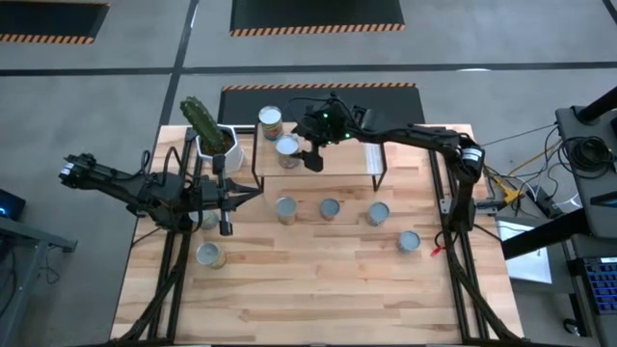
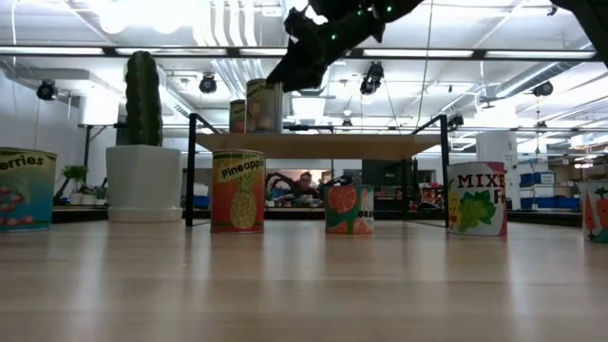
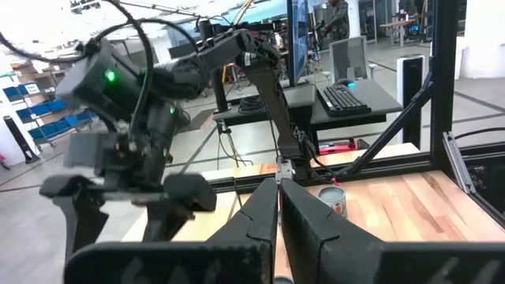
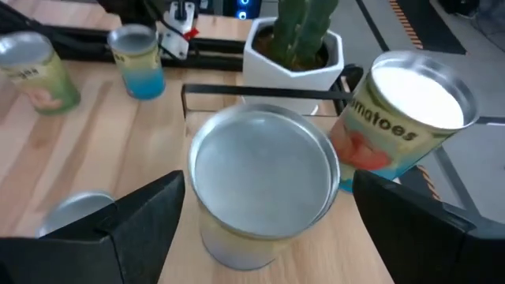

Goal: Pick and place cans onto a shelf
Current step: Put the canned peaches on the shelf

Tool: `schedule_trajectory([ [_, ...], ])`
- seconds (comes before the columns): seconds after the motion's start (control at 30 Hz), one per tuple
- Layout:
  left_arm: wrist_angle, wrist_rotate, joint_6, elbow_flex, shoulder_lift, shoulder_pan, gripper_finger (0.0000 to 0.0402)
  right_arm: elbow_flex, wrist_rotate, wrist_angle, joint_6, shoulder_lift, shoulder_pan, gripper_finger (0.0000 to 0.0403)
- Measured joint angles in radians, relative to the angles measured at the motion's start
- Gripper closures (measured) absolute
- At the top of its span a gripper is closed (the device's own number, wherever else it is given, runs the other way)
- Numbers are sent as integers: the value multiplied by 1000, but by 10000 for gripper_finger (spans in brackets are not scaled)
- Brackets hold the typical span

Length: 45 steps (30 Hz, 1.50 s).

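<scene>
The right gripper (image 1: 310, 154) hangs over the shelf (image 1: 352, 159), fingers spread wide, a can (image 4: 260, 185) standing free between and below them. A second can (image 4: 406, 122) stands just beyond, near the cactus pot (image 4: 296, 55). The left gripper (image 1: 224, 198), fingers together, waits off the shelf's end.

The high view looks straight down on the whole table (image 1: 318, 289) from far above. The low view sits at table-top level and looks across the boards to the shelf (image 2: 318, 145) and the room behind. The left wrist view faces across the table toward desks. The right wrist view looks down, very close, on two cans (image 4: 260, 185) that also appear in the high view.
</scene>
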Motion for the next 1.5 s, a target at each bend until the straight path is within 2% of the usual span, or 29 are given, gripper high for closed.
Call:
schedule_trajectory([
  [0.27, 0, 0, 0, 0, 0, 0, 402, 17, 1, -157, 59, -92, 4, 55],
  [0.4, -2, 0, 0, 0, 0, 0, 402, 7, 14, -238, 62, -136, 35, 87],
  [0.53, -3, 0, 0, 0, 0, 0, 402, -47, 37, -239, 74, -143, 92, 148],
  [0.6, -3, 0, 0, 0, 0, 0, 402, -94, 104, -192, 77, -143, 126, 185],
  [0.7, -4, 0, 0, 0, 0, 0, 402, -188, 242, -82, 84, -144, 173, 240],
  [0.77, -6, 0, 0, 0, 0, 0, 402, -255, 299, 22, 98, -143, 192, 276],
  [0.97, -7, 0, 0, 0, 0, 0, 402, -386, 341, 278, 104, -142, 194, 380],
  [1.13, -8, 0, 0, 0, 0, 0, 402, -421, 342, 386, 97, -142, 173, 390],
  [1.5, -8, 0, 0, 0, 0, 0, 402, -427, 341, 442, 58, -142, 135, 390],
])
